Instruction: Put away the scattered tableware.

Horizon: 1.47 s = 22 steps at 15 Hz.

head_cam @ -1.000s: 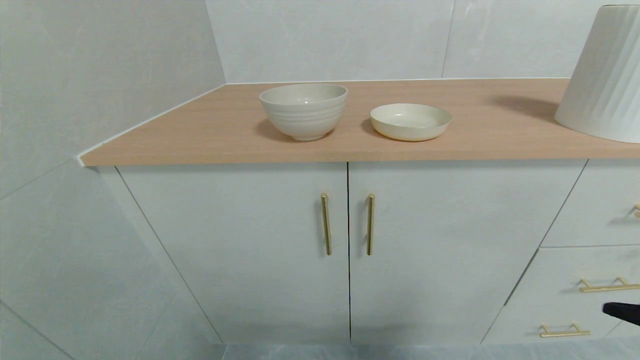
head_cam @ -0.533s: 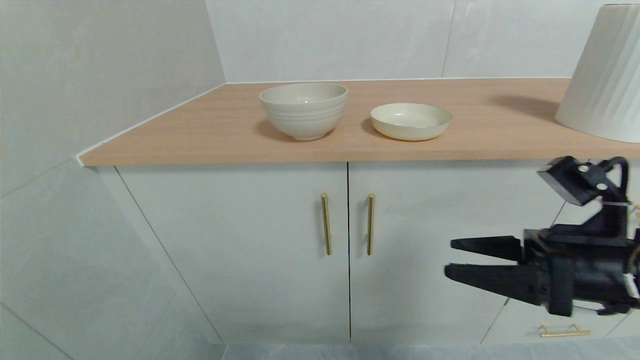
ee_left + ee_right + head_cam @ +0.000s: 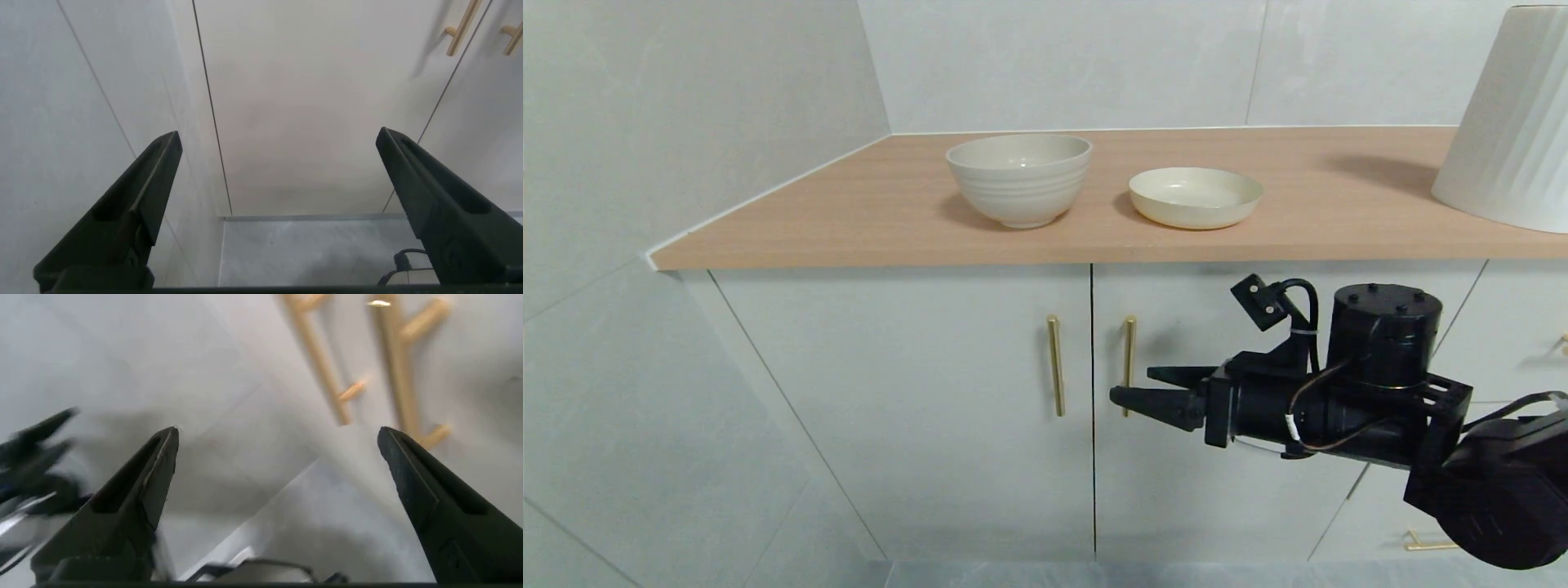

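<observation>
The right end effector [image 3: 1134, 385] hangs beside the right-hand brass bar handle [image 3: 1129, 343], fingers apart, probably to pull that white cabinet door [image 3: 1176, 490] open for storage. Above the handle, a ribbed beige ceramic bowl [image 3: 1018, 180] and shallow cream dish [image 3: 1195, 197] sit on the wooden worktop [image 3: 849, 220]. The left end effector [image 3: 278, 204] is also spread.

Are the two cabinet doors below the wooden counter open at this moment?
No, the left door and the right door both sit flush and shut, with only a thin seam between them.
</observation>
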Motion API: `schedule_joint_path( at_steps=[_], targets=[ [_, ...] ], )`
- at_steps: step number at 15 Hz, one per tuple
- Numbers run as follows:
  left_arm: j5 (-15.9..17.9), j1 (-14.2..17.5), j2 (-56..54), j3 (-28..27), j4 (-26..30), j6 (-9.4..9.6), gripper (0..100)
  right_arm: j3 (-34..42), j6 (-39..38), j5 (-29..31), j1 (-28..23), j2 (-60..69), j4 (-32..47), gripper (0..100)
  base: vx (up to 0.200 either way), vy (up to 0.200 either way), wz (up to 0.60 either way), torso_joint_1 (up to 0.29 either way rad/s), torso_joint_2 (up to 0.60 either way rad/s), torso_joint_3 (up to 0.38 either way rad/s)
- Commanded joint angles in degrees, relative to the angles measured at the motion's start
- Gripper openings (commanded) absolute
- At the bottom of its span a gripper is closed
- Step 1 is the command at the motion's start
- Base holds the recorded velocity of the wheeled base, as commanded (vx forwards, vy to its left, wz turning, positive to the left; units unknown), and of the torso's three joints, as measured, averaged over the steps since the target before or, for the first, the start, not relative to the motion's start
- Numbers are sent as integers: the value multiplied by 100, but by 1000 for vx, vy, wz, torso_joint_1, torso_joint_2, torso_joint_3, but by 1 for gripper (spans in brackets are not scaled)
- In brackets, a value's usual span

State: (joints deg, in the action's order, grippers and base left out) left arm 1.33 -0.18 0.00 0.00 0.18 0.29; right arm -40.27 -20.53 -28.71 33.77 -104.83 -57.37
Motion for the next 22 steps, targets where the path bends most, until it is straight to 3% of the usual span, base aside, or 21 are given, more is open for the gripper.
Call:
schedule_joint_path(
  at_steps=[1, 11, 18, 22],
  targets=[
    [-1, 1, 0, 0, -1, 6, 100, -43, 14, 94, 42, -275, -73, 100, 0, 0, 0, 0, 0, 0],
    [-1, 1, 0, 0, -1, 6, 100, -342, 234, 1008, 183, -706, -310, 100, 0, 0, 0, 0, 0, 0],
    [-1, 1, 0, 0, -1, -3, 100, -438, 102, 1008, 288, -1101, -767, 100, 0, 0, 0, 0, 0, 0],
    [-1, 1, 0, 0, -1, -3, 100, -403, -382, 841, 297, -1084, -1066, 100, 0, 0, 0, 0, 0, 0]
  ],
)
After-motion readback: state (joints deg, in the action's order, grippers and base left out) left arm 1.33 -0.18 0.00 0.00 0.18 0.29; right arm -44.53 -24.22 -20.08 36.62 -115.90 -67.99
